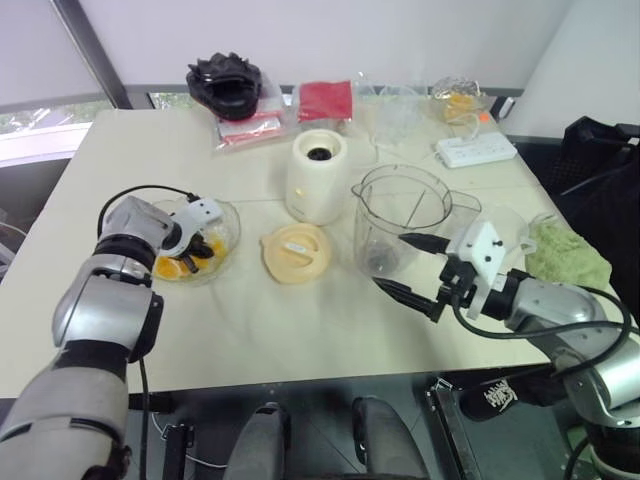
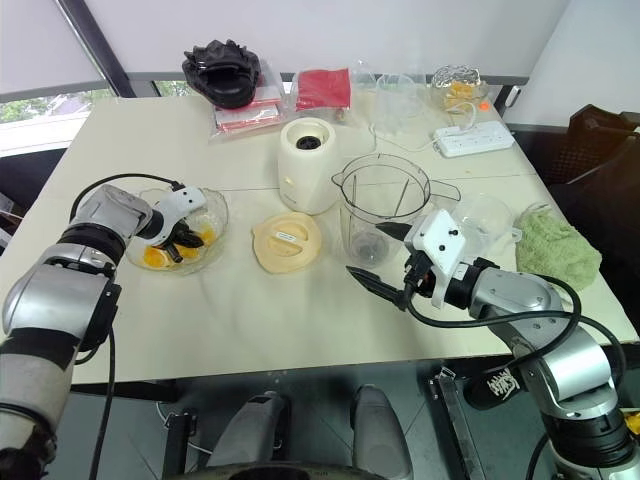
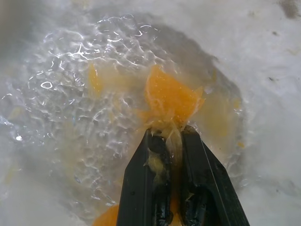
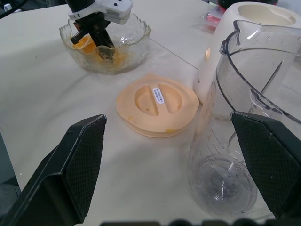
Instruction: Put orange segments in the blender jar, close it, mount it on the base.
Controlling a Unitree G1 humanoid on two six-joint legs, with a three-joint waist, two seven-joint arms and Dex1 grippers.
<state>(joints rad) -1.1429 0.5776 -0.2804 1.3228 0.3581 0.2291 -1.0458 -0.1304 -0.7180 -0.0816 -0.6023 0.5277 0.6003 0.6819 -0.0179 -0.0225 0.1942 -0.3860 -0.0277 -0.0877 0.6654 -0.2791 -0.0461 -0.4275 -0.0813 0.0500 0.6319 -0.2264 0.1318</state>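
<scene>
Our left gripper (image 3: 170, 136) is clenched on an orange segment (image 3: 170, 98) inside the crinkled bowl (image 1: 228, 215). The grip looks shallow, so we should lift slowly. Right gripper (image 1: 418, 270) is spread wide beside the blender jar (image 1: 402, 215), which stands empty near the base (image 1: 317, 176).

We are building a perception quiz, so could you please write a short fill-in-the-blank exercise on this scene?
1. The left gripper is shut on an ____ segment.
2. That segment sits in the crinkled clear ____.
3. The right gripper is ____ beside the blender jar.
4. The cream lid lies on the ____.

Missing words: orange; bowl; open; table
</scene>
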